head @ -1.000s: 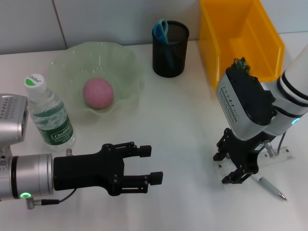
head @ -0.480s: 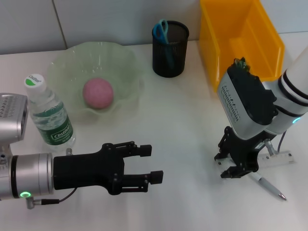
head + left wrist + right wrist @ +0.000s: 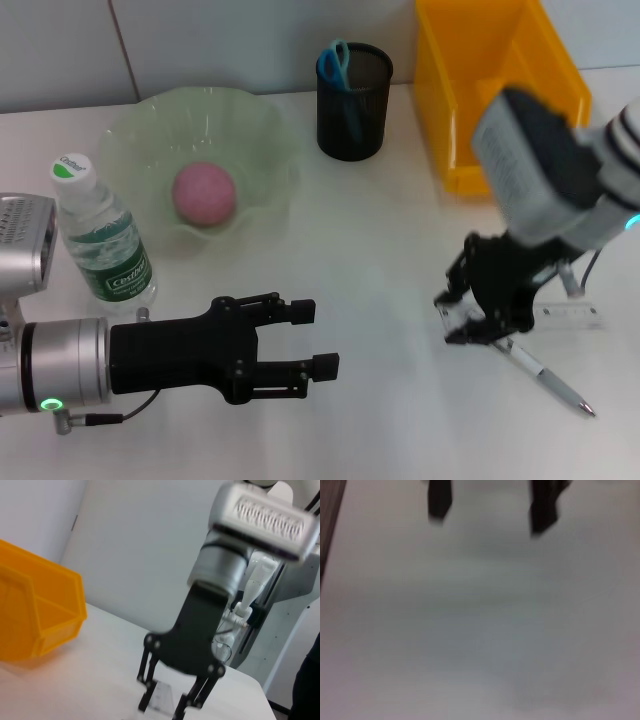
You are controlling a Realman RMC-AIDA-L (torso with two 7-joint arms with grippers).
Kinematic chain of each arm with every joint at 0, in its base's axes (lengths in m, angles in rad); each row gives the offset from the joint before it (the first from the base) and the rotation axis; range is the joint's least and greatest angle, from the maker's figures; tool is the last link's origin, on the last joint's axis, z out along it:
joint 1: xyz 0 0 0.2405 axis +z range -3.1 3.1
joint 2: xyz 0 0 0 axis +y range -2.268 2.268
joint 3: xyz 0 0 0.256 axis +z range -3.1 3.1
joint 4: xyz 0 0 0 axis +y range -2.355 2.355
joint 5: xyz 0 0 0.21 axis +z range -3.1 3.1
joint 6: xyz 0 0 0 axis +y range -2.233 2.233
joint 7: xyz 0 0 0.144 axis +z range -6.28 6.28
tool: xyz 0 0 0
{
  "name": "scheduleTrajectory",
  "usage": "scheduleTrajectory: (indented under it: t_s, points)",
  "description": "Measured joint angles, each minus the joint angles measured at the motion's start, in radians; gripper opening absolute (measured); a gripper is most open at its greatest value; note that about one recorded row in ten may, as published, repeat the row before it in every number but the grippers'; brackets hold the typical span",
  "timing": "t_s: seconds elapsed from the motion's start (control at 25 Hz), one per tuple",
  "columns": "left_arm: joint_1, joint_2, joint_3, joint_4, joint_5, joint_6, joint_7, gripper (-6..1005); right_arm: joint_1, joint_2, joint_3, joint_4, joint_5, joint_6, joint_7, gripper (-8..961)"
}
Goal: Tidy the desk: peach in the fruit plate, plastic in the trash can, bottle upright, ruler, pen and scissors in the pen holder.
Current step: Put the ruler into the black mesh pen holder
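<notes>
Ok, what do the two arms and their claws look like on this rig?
Both arms are silver-grey cylinders ending in black, skeletal two-finger claws. The left claw sits on a black wrist block behind a silver link with a green light and a thin black cable. The right claw hangs under a ribbed silver housing with a dark cap.

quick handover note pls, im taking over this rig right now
Left gripper: open, idle low over the white desk.
Right gripper: at the clear plastic ruler, whose near end looks raised between the fingers; grip unconfirmed.
Silver pen: lying on the desk beside it.
Done: pink peach in green glass plate, water bottle upright, blue scissors in black mesh pen holder.
Left: ruler and pen into holder. No plastic seen; orange bin behind.
</notes>
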Motion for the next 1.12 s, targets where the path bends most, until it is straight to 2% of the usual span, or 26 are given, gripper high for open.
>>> scheduleTrajectory:
  t_s: [0.04, 0.08, 0.12, 0.16, 0.2, 0.24, 0.28, 0.32, 0.36, 0.4, 0.44, 0.48, 0.52, 0.56, 0.6, 0.64, 0.72, 0.84, 0.96, 1.08, 1.12]
  points:
    - [0.000, 0.000, 0.000, 0.000, 0.000, 0.000, 0.000, 807, 0.000, 0.000, 0.000, 0.000, 0.000, 0.000, 0.000, 381]
    - [0.000, 0.000, 0.000, 0.000, 0.000, 0.000, 0.000, 807, 0.001, -0.002, 0.035, -0.020, 0.020, -0.022, 0.001, 382]
    - [0.000, 0.001, 0.003, 0.000, 0.000, 0.000, 0.000, 807, 0.004, -0.006, 0.127, -0.068, 0.075, -0.071, 0.003, 383]
    - [0.000, 0.001, 0.003, 0.000, 0.000, 0.000, 0.000, 807, 0.004, -0.006, 0.127, -0.068, 0.075, -0.071, 0.003, 383]
    - [0.000, 0.000, 0.006, -0.001, 0.000, 0.000, 0.000, 807, 0.004, -0.012, 0.231, -0.109, 0.148, -0.096, 0.004, 384]
    - [0.000, 0.000, 0.006, -0.001, 0.000, 0.000, 0.000, 807, 0.001, -0.015, 0.277, -0.123, 0.190, -0.097, 0.004, 385]
    - [0.000, 0.000, 0.006, -0.001, 0.000, 0.000, 0.001, 807, 0.001, -0.015, 0.277, -0.123, 0.190, -0.097, 0.004, 386]
    - [0.000, 0.000, 0.006, -0.001, 0.000, 0.001, 0.002, 807, -0.006, -0.020, 0.355, -0.130, 0.284, -0.082, 0.006, 387]
    - [0.000, 0.000, 0.006, -0.001, 0.000, 0.001, 0.002, 807, -0.006, -0.020, 0.355, -0.130, 0.284, -0.082, 0.006, 388]
    - [0.000, 0.000, 0.007, -0.002, 0.000, 0.002, 0.004, 807, -0.016, -0.022, 0.427, -0.118, 0.387, -0.040, 0.006, 389]
    - [0.000, 0.000, 0.007, -0.002, 0.000, 0.002, 0.005, 807, -0.022, -0.022, 0.452, -0.109, 0.433, -0.015, 0.005, 390]
    - [0.000, 0.000, 0.007, -0.002, 0.000, 0.002, 0.007, 807, -0.022, -0.022, 0.452, -0.109, 0.433, -0.015, 0.005, 391]
    - [0.000, 0.000, 0.007, -0.002, 0.001, 0.003, 0.010, 807, -0.043, -0.022, 0.480, -0.081, 0.544, 0.057, 0.000, 392]
    - [0.000, 0.000, 0.007, -0.002, 0.001, 0.003, 0.010, 807, -0.043, -0.022, 0.480, -0.081, 0.544, 0.057, 0.000, 393]
    - [0.000, -0.001, 0.007, -0.002, 0.002, 0.003, 0.012, 807, -0.062, -0.022, 0.484, -0.045, 0.647, 0.125, -0.014, 394]
    - [0.000, -0.001, 0.007, -0.002, 0.004, 0.003, 0.012, 807, -0.062, -0.022, 0.484, -0.045, 0.647, 0.125, -0.014, 394]
    - [0.000, -0.001, 0.008, -0.003, 0.006, 0.003, 0.021, 807, -0.075, -0.020, 0.481, 0.033, 0.784, 0.222, -0.065, 396]
    - [0.001, -0.001, 0.009, -0.004, 0.006, 0.003, 0.028, 807, -0.071, -0.017, 0.480, 0.086, 0.844, 0.280, -0.114, 399]
    - [0.004, -0.001, 0.009, -0.005, 0.005, 0.003, 0.036, 807, -0.035, -0.008, 0.476, 0.198, 0.925, 0.395, -0.216, 402]
    - [0.005, -0.001, 0.009, -0.005, 0.002, 0.004, 0.038, 807, -0.014, -0.002, 0.476, 0.259, 0.970, 0.447, -0.277, 405]
    - [0.006, -0.001, 0.009, -0.005, 0.001, 0.005, 0.038, 807, 0.010, 0.000, 0.468, 0.330, 1.029, 0.492, -0.355, 405]
